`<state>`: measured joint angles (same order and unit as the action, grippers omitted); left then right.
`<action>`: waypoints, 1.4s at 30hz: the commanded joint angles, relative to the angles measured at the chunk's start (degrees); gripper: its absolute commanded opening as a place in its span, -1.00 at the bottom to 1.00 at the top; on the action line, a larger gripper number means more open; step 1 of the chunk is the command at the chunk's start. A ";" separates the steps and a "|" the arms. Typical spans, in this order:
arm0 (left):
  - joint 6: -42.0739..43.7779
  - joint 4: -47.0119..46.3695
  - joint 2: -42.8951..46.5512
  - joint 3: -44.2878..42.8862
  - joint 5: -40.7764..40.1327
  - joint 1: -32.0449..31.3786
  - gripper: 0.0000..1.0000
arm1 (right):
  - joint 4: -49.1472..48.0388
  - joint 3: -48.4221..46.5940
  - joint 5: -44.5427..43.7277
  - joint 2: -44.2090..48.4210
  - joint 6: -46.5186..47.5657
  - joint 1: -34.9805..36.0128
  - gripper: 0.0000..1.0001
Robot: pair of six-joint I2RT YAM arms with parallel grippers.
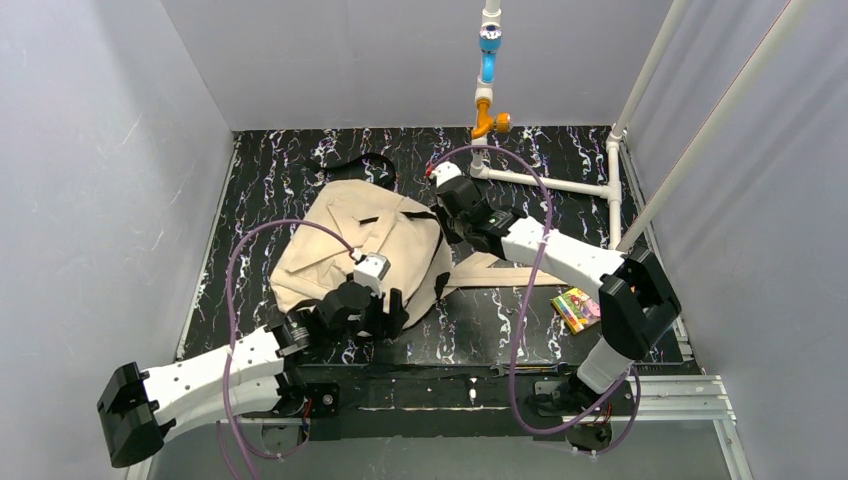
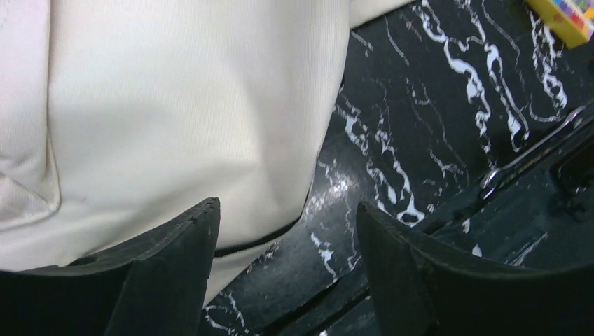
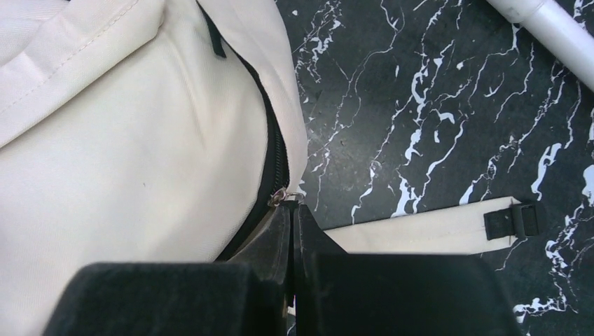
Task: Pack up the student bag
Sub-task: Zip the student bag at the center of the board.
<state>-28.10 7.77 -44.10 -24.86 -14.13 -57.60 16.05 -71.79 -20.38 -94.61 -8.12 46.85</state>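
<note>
**Right wrist view: jaws pinched on the zip – packing looks unfinished**

Right wrist view shows the right gripper [image 3: 291, 210] with its jaws pressed together on the small metal zip pull [image 3: 280, 198], at the side seam of the student bag [image 1: 340, 240]. The bag lies flat on the black marbled table [image 1: 280, 170], left of centre, with one beige strap [image 3: 420, 227] trailing out to its right. The left gripper [image 2: 287, 217] hangs at the bag's near edge with its jaws wide apart, holding nothing.

As for progress, a colourful book [image 1: 578, 308] lies out on the table beside the right arm, well apart from the bag – so at least that item is not yet packed. Whether the zip above the pull stands open or shut cannot be told, and nothing shows what is inside. Judging by the grip, the zip is the step in hand; loading the book and closing up appear to remain.
</note>
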 commanded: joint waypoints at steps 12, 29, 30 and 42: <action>0.82 -10.59 -30.29 -22.35 -8.64 2.36 0.02 | -1.85 3.32 9.64 9.43 -4.95 -0.18 -0.97; 10.68 -22.20 -20.55 -3.33 2.97 1.54 -1.00 | 5.96 -14.41 -16.51 -6.39 4.19 -0.07 -0.97; 10.91 -22.64 -20.18 -2.86 3.55 1.44 -1.00 | 6.55 -16.09 -17.96 -7.86 4.97 -0.09 -0.97; 7.29 -28.07 -18.48 3.09 9.42 1.27 -1.00 | -0.71 -17.30 -7.53 -10.35 6.05 -2.29 -0.97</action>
<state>-18.70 -24.62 -63.83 -24.38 -12.34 -54.92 27.20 -85.80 -22.94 -104.40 -4.16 49.58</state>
